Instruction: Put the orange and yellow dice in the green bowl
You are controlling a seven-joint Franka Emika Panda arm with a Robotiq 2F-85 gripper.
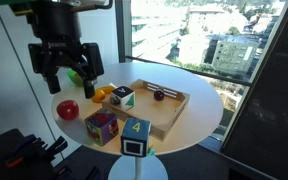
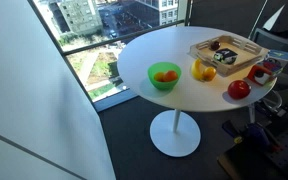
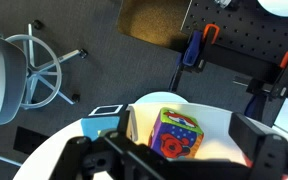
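The orange and yellow dice [image 1: 101, 126] is a large multicoloured cube standing on the round white table [image 1: 199, 100] near its front edge. In the wrist view the dice [image 3: 176, 133] lies ahead, between the two fingers. The green bowl [image 2: 165, 76] stands on the far side of the table with something orange in it. In an exterior view the green bowl [image 1: 78, 75] is partly hidden behind the gripper. The gripper [image 1: 69, 80] hangs open and empty above the table, well above the dice. Its open fingers frame the bottom of the wrist view [image 3: 179, 165].
A blue-and-yellow cube marked "4" [image 1: 136, 130] stands beside the dice. A red apple [image 1: 68, 108] lies near the bowl. A yellow-orange fruit [image 1: 104, 93] lies next to a wooden tray [image 1: 174, 112] that holds a white, green and black cube [image 1: 122, 97]. A window is behind the table.
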